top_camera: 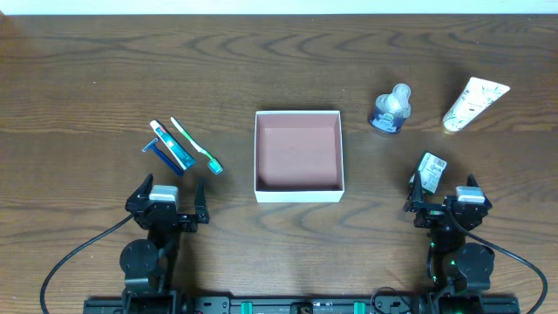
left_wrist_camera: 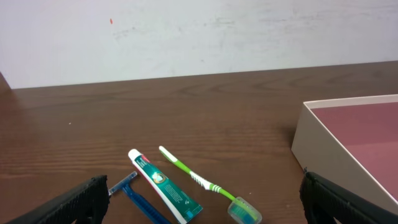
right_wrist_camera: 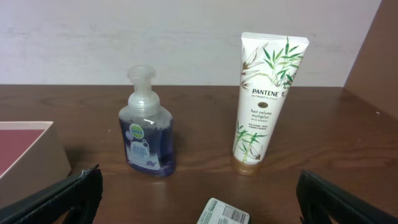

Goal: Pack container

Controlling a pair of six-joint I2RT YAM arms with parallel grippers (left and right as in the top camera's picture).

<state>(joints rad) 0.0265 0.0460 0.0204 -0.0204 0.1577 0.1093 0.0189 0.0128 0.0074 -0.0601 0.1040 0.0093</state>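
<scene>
Container (top_camera: pixel 297 157) sat empty between grippers. Left gripper (top_camera: pixel 172 196) gaped wide left of it, right gripper (top_camera: pixel 445 194) same on right, nothing held. Risk: flat toothbrush (top_camera: pixel 196 146) left of container could slip pinch; bottle (top_camera: pixel 390 112) could topple.

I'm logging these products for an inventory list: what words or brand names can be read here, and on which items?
"PANTENE": on the white tube.
"hair volume multiplier": on the same tube, below the brand; the finer lines are too small to read.
Label of the foam pump bottle: too blurred to read.
Print on the toothpaste tube: too small.
Print on the barcoded packet: unreadable.
</scene>
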